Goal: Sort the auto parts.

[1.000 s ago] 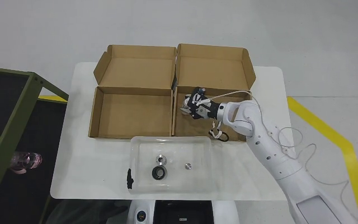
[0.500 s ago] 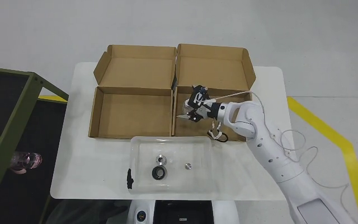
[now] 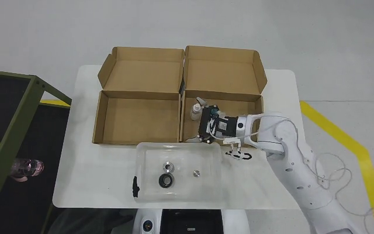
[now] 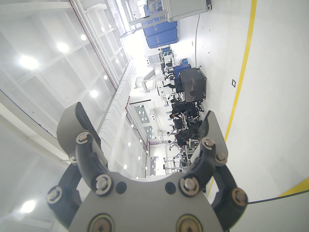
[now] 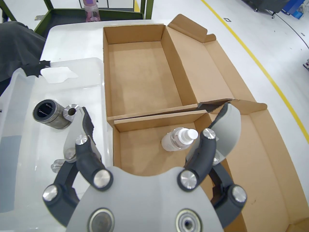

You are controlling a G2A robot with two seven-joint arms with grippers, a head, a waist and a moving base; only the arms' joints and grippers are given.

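Note:
A small white spray bottle (image 3: 196,109) (image 5: 178,138) stands upright in the right cardboard box (image 3: 242,106) (image 5: 149,146), close to the wall it shares with the left box. My right gripper (image 3: 200,120) (image 5: 157,121) hovers open just behind the bottle, both fingers over the box. In the clear plastic bin (image 3: 178,145) (image 5: 72,85) rest a black linear bearing (image 3: 166,181) (image 5: 47,114), a silver bushing (image 3: 168,165) (image 5: 71,111) and a small silver part (image 3: 196,173). My left gripper (image 4: 144,121) is open, holding nothing, and faces the hall.
The left cardboard box (image 3: 139,120) (image 5: 142,73) holds nothing. Both boxes have lids folded back toward the table's far edge. A green cart (image 3: 17,123) with a pink bottle (image 3: 26,168) stands left of the table.
The right gripper let the spray bottle go into the right box and drew back toward the bin. The bottle now stands free on the box floor.

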